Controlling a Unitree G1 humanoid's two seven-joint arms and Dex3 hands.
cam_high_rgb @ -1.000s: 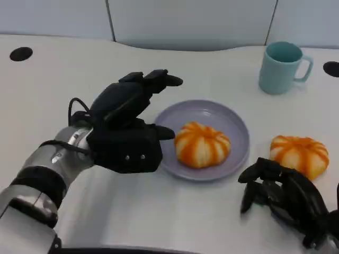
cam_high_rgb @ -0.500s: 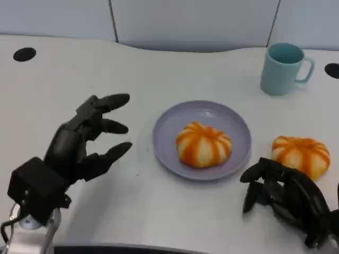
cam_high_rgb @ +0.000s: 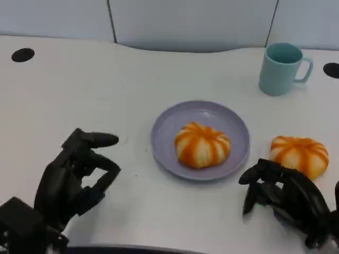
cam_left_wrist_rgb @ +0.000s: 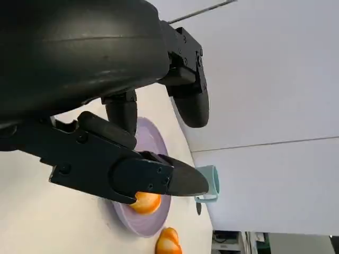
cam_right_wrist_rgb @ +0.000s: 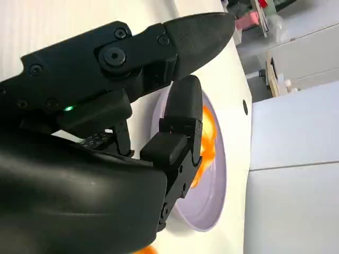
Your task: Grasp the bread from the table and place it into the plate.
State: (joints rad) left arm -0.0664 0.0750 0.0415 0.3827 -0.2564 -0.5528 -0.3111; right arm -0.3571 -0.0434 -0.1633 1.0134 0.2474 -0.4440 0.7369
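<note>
Now bread [cam_high_rgb: 203,144] on plate [cam_high_rgb: 169,124], fingers [cam_high_rgb: 98,140] apart.

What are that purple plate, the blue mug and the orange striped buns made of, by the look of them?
The plate looks like matte plastic or glazed ceramic: an even lavender with a soft sheen; I can't tell which. The mug has the same smooth, pale teal finish, so likely ceramic or plastic. The buns look soft and slightly glossy with very regular stripes; they may be real bread or foam models.
</note>
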